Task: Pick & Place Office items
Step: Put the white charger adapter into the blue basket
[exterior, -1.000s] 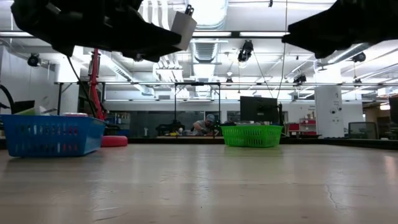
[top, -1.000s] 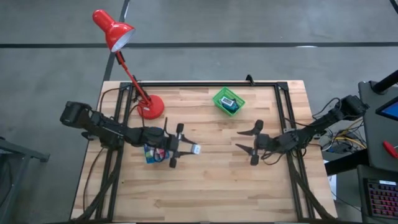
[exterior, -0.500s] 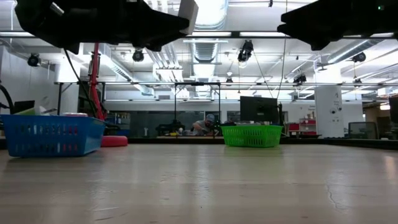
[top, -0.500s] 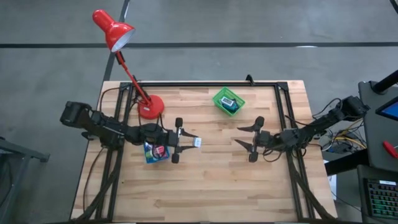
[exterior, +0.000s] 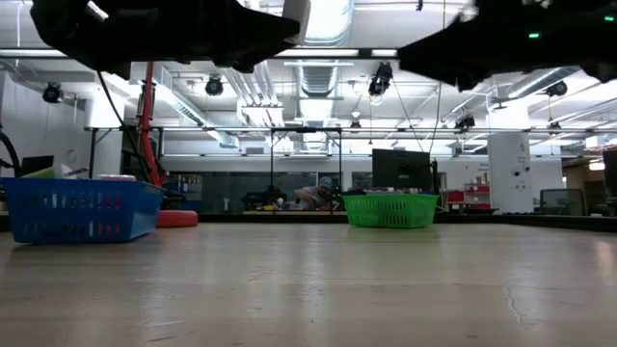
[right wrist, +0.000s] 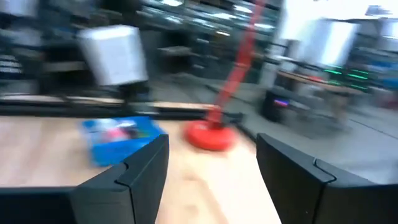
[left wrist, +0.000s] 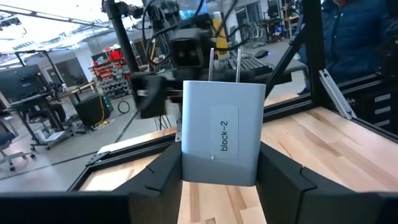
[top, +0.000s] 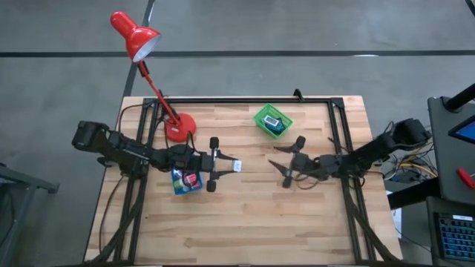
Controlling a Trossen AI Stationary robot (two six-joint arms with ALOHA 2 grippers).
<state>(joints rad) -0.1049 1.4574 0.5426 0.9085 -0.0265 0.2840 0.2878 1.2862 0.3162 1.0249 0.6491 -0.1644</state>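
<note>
Table (top: 245, 215) has plenty of bare wood near you. Left gripper (top: 223, 165) is clamped on the white block (top: 236, 166), in the air right of the blue tray (top: 184, 182). Right gripper (top: 286, 159), fingers apart and empty, faces it; you risk a collision mid-table or knocking the block loose. Green basket (top: 273, 120) sits far.
</note>
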